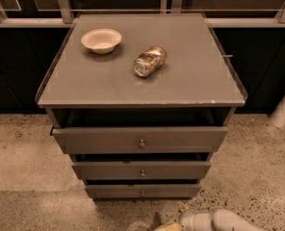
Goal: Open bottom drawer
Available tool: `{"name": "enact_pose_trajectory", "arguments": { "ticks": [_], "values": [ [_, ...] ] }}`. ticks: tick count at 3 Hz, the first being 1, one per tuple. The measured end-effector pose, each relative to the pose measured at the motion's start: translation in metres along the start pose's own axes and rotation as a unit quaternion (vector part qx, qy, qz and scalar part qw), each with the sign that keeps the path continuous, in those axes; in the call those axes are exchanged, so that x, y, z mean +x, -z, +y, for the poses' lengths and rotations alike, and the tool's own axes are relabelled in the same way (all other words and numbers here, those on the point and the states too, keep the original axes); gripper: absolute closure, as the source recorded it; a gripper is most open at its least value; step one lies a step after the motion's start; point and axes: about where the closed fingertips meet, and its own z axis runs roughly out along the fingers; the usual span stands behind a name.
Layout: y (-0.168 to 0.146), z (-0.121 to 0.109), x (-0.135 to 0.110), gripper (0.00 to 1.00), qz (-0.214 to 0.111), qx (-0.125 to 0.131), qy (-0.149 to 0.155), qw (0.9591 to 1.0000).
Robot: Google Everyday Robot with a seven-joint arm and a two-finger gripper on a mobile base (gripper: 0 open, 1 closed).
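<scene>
The grey cabinet has three drawers. The bottom drawer (pixel 142 191) is the lowest, slimmest grey front with a tiny brass knob (pixel 143 193). It sits a little forward, with a dark gap above it. My gripper (pixel 162 225) is at the bottom edge of the camera view, below and slightly right of that drawer, on the end of the white arm (pixel 219 221). It is apart from the knob and mostly cut off by the frame edge.
The middle drawer (pixel 141 170) and top drawer (pixel 140 139) also stand slightly out. On the cabinet top (pixel 190 76) sit a white bowl (pixel 101 40) and a crushed can (pixel 150 60) lying on its side. Speckled floor surrounds the cabinet; a white post (pixel 284 107) stands at right.
</scene>
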Motion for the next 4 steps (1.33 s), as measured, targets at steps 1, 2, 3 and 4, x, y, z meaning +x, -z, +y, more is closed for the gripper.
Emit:
{"name": "enact_pose_trajectory", "arguments": {
  "ticks": [1, 2, 3, 4],
  "values": [
    [-0.013, 0.001, 0.011, 0.0, -0.004, -0.007, -0.015, 0.9999],
    [-0.003, -0.01, 0.004, 0.0, -0.037, 0.021, -0.003, 0.9991],
    [0.001, -0.025, -0.01, 0.0, -0.068, 0.042, 0.021, 0.9966],
    [-0.026, -0.069, -0.055, 0.0, -0.094, 0.041, 0.068, 0.9924]
  ]
}}
